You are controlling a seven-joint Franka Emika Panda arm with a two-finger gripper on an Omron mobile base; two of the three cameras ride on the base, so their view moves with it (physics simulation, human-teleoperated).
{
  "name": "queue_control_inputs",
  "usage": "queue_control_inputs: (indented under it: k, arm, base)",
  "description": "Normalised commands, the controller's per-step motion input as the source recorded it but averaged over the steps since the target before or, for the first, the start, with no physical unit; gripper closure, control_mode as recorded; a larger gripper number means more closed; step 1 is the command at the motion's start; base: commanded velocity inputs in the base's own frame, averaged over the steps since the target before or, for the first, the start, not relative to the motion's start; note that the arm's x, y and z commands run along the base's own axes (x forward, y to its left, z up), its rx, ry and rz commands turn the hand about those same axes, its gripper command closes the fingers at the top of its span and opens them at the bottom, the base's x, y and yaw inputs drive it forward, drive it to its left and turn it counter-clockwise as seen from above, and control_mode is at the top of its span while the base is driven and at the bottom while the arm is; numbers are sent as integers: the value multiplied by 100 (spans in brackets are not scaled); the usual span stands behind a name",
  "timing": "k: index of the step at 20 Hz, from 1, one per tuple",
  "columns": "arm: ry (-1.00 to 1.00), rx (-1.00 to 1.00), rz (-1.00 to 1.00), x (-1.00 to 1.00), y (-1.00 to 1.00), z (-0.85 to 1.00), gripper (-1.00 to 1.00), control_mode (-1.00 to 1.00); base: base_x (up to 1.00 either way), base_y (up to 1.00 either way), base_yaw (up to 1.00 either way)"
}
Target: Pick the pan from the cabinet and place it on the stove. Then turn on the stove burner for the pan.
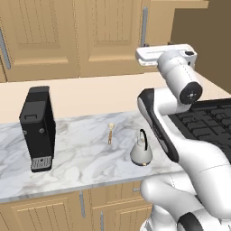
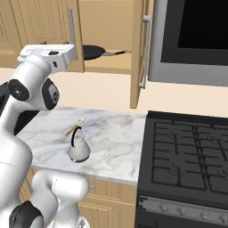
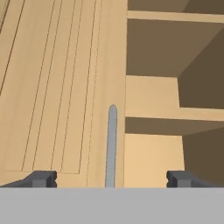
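Risk first: the hand (image 3: 111, 179) hangs with its jaws spread wide and nothing between them, just before a door of the cabinet (image 2: 139, 53), its grey bar handle (image 3: 111, 144) centred between the fingertips. A reach from here could strike that door's edge or snag the bar, since the pan (image 2: 94, 52) lies on the cabinet shelf beyond the opening. On the counter (image 2: 120, 138) a silver kettle (image 2: 79, 149) and a small wooden utensil (image 2: 75, 126) sit below the shelf, where a lowered pan could knock them. The stove (image 2: 187, 156) adjoins the counter's right edge; a coffee machine (image 1: 38, 128) stands near its left end
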Motion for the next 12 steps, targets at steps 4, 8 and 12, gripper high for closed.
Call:
queue_control_inputs:
  k: [4, 8, 12]
  arm:
    - [0, 0, 0, 41, 0, 1, -100, -100]
    - [0, 0, 0, 40, 0, 0, -100, -100]
    - [0, 1, 0, 43, 0, 0, -100, -100]
  base:
    - [0, 0, 0]
    - [0, 0, 0]
    - [0, 0, 0]
